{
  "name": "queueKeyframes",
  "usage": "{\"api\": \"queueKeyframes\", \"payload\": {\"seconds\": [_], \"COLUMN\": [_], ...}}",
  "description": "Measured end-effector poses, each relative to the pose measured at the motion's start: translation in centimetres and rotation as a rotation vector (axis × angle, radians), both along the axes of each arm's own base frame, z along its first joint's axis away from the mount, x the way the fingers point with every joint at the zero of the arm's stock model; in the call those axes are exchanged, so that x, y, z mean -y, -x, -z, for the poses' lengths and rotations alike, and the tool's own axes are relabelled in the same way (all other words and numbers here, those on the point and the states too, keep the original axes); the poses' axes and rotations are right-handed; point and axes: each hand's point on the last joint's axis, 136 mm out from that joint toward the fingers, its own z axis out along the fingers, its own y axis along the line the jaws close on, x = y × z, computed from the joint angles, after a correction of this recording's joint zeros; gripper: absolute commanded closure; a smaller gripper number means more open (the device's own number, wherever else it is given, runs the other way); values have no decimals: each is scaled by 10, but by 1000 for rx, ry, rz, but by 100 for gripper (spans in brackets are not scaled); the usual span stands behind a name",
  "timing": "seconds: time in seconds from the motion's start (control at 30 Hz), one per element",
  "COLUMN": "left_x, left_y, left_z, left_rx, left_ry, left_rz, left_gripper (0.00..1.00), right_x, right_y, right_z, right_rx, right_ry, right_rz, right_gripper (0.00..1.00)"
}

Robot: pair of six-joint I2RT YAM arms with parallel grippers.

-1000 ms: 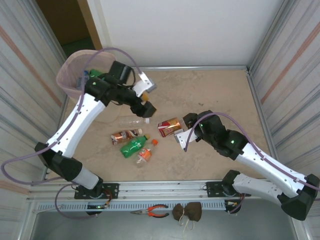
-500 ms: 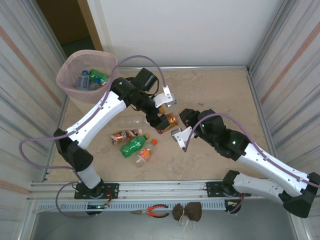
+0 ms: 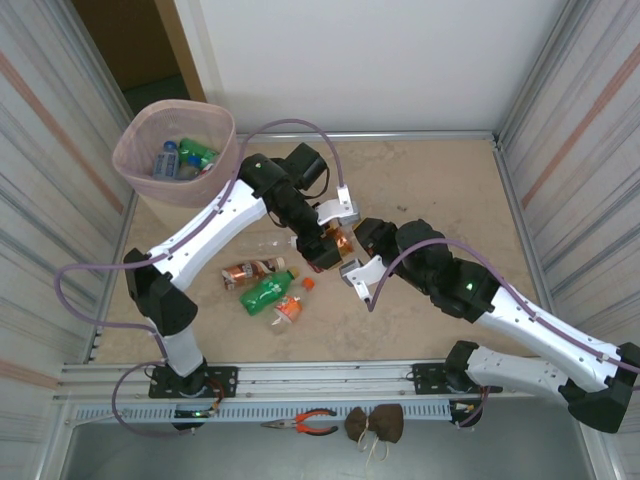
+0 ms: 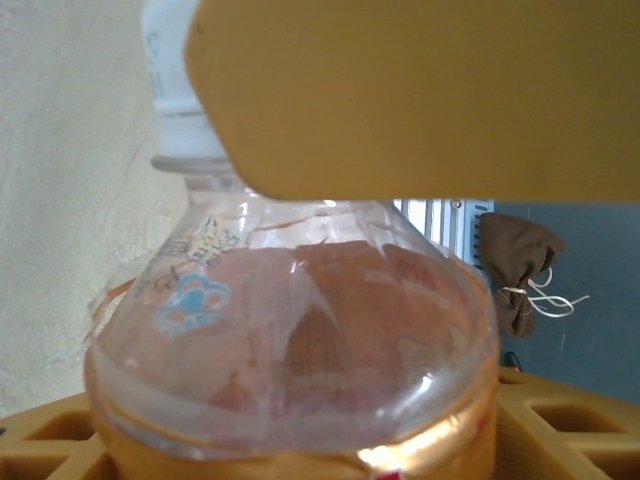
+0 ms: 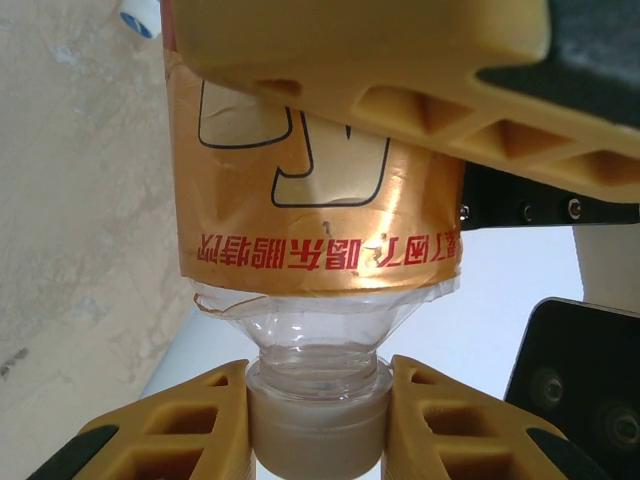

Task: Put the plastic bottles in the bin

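Beige stone-patterned table (image 3: pixel 430 190) fills the space between ribbed walls. Nearest, in front of its rail, lie red-handled pliers (image 3: pixel 312 421) and a brown pouch (image 3: pixel 375 423). Left of centre on the table, three bottles lie close together: an orange-capped bottle (image 3: pixel 290 308), a green bottle (image 3: pixel 266 293) and a brown-labelled bottle (image 3: pixel 250 272). A clear bottle (image 3: pixel 272 241) lies just beyond them, partly under the left arm.

At mid-table both arms meet on the gold bottle (image 5: pixel 300 240). The right gripper (image 5: pixel 318 405) is clenched on its neck, with the jaws pressed to either side of the cap. The left gripper (image 4: pixel 300 330) has its jaws across the bottle's body, one in front of it and one behind it. Both are still closing, so it is not yet grasping the bottle.

At the far left corner stands the bin (image 3: pixel 128 170), with several bottles inside, a blue-capped bottle (image 3: pixel 165 160) among them.

A second ago the left gripper hung near the bin, clear of the gold bottle, which only the right gripper held. The left arm has since swung to mid-table, and over the last half second its jaws have narrowed around the bottle. The right jaws have stayed clamped. The bottles lying on the table and the bin have not moved.
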Motion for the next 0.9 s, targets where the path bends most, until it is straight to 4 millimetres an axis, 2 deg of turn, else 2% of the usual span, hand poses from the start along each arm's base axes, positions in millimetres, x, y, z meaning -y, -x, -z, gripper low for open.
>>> {"api": "queueKeyframes", "payload": {"seconds": [0.33, 0.73, 0.8, 0.9], "left_x": [-9, -17, -17, -17], "left_y": [6, 8, 8, 9], "left_z": [4, 6, 6, 6], "left_rx": [-3, -28, -30, -32], "left_ry": [-44, -61, -58, -57], "left_rz": [21, 20, 20, 21], "left_gripper": [27, 43, 46, 47], "right_x": [-1, 1, 1, 2], "right_y": [1, 4, 4, 4], "right_z": [-1, -6, -6, -6], "right_rx": [7, 21, 21, 22], "right_ry": [4, -7, -6, -5], "right_rz": [-5, -5, -6, -3], "right_gripper": [84, 84, 81, 66]}}
